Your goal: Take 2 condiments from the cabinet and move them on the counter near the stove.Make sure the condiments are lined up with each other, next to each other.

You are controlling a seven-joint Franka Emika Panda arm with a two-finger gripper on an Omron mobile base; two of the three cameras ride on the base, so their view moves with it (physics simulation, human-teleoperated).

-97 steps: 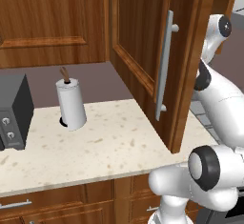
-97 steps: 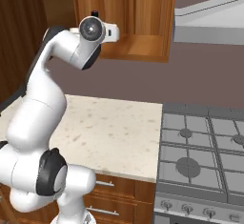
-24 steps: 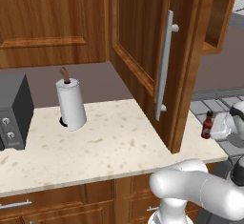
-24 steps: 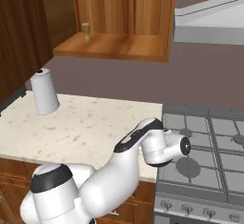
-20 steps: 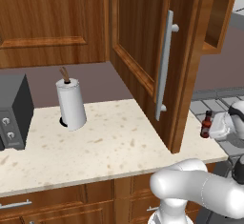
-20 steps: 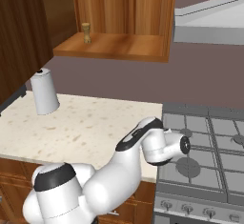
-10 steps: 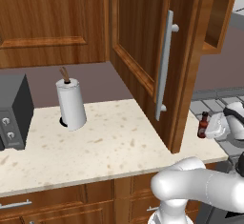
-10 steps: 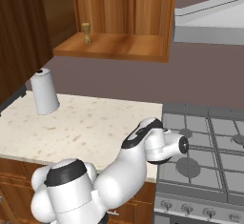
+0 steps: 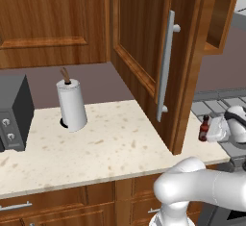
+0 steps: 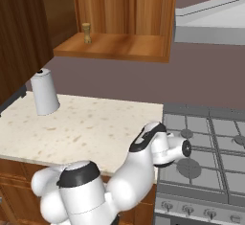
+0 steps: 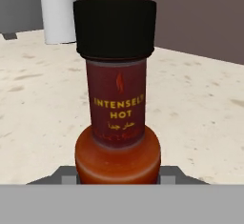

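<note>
The dark red-brown bottle (image 11: 118,99) with a black cap and an "Intensely Hot" label stands upright between my fingertips, close to the hand camera. My gripper (image 9: 207,132) is shut on the bottle (image 9: 204,129) at the right end of the speckled counter (image 9: 96,143), beside the stove (image 10: 206,147). Whether the bottle's base touches the counter is hidden. The tan knob-topped shaker (image 10: 86,32) stands on the shelf of the open cabinet (image 10: 115,47). The cabinet door (image 9: 144,52) with its silver bar handle hangs open over the counter.
A white paper-towel roll (image 9: 72,106) stands at the back of the counter, and a black toaster (image 9: 14,112) sits at the far left. The open door juts out just left of my hand. A grey range hood (image 10: 210,23) hangs above the stove.
The arm has come down from the cabinet to the counter's right end with the bottle. Over the last second the bottle has shifted slightly left and lower.
</note>
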